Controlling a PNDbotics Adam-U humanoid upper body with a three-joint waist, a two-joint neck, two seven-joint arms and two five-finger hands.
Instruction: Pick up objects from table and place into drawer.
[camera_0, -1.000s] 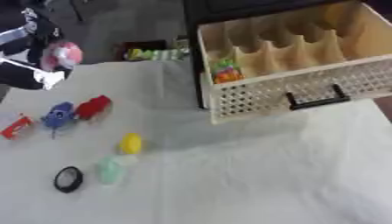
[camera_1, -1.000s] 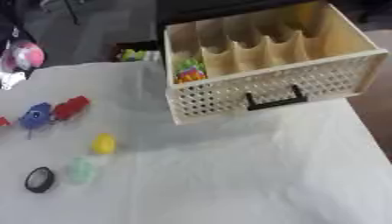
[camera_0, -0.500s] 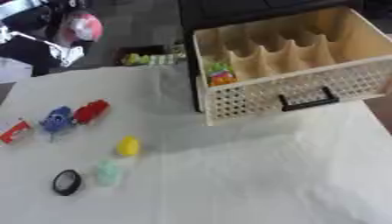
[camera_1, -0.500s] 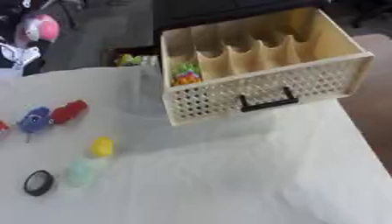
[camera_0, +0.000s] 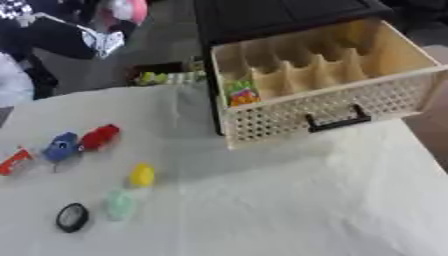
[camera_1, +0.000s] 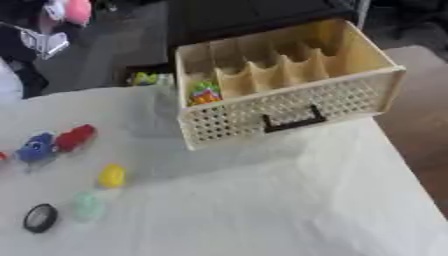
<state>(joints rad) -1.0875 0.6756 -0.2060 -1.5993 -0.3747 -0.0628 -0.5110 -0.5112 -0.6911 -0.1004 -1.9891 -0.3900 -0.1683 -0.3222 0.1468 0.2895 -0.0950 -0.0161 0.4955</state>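
My left hand (camera_0: 98, 26) is high at the top left, above the floor behind the table, curled around a pink round object (camera_0: 128, 10). The open wooden drawer (camera_0: 325, 107) has a perforated front, a black handle (camera_0: 337, 121) and several compartments; a colourful item (camera_0: 242, 93) lies in its front left one. On the white table lie a red toy (camera_0: 99, 136), a blue toy (camera_0: 61, 146), a red-orange piece (camera_0: 13, 161) at the left edge, a yellow object (camera_0: 142, 175), a pale green object (camera_0: 119, 204) and a black round object (camera_0: 72, 217). My right hand does not show.
A dark cabinet (camera_0: 280, 15) stands behind the drawer. A small dark box with green and yellow items (camera_0: 166, 77) sits just past the table's far edge. The white cloth (camera_0: 306, 205) in front of the drawer is bare.
My left hand has carried the pink object up and to the right, toward the top edge. The whole picture has shifted too, so the camera has moved.
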